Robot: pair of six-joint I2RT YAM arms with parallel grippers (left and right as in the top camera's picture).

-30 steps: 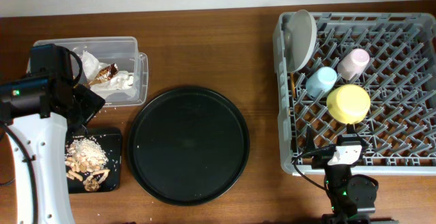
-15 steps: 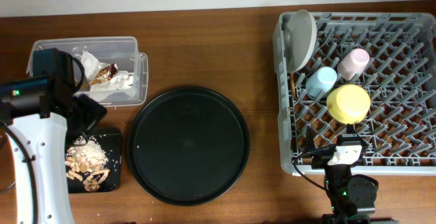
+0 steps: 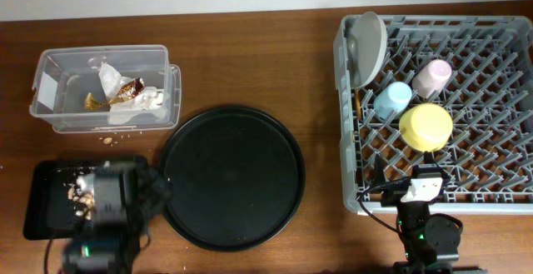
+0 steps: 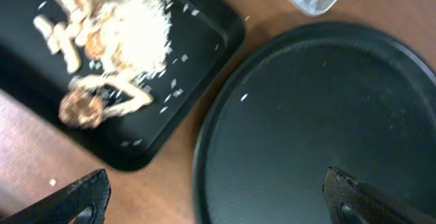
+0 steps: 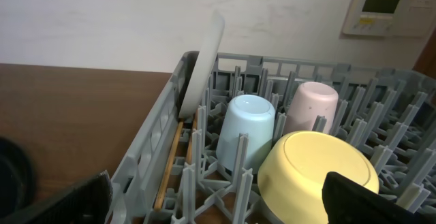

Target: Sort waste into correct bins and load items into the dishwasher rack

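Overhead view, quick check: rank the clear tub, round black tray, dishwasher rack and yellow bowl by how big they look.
Largest to smallest:
1. dishwasher rack
2. round black tray
3. clear tub
4. yellow bowl

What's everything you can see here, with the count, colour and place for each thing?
table: one, brown wood, under everything
rack: one, grey, right
plate: one, pale grey, on edge in rack's far-left corner
cups: two, blue and pink, in rack
bowl: one, yellow, in rack by the cups
chopsticks: count unclear, wooden, along rack's left wall
tub: one, clear, far left
paper: crumpled, white, in tub
wrappers: about two, brown-gold, in tub
small tray: one, black, near left
scraps: beige pile, in small tray
round tray: one, black, centre
left gripper: open, between the trays
right gripper: open, at rack's near edge
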